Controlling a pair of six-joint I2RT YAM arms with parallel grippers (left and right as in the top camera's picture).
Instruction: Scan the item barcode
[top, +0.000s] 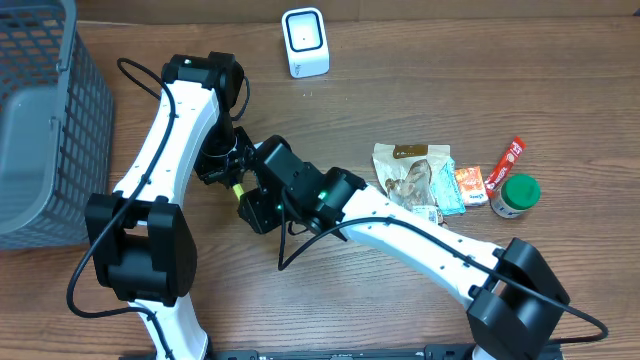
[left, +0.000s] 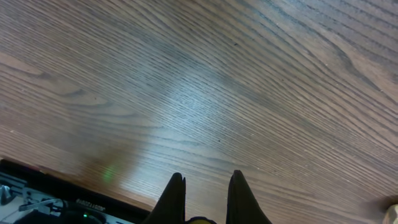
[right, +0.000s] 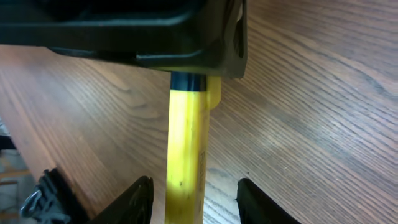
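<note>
1. Left pincer (left: 206, 185): shut on the yellow tube (right: 185, 149), at mid-counter (left: 261, 87).
2. Right pincer (right: 196, 200): partly open, fingers astride the tube, not gripping it.
3. Progress: I judge this a handover. The scanner (top: 305, 42) is well apart, and the scan is not yet done.

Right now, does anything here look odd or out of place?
Nothing spilled or broken. Oddest: both hands meet at one yellow stick, the left hand gripping it, the right hand open around it. Snack packets lie heaped.

There are 1 basket (top: 88, 110), 1 scanner (top: 305, 42), 1 jar (top: 516, 195), 1 sachet (top: 510, 160), 3 packets (top: 412, 170) and 1 yellow tube (right: 185, 149).
</note>
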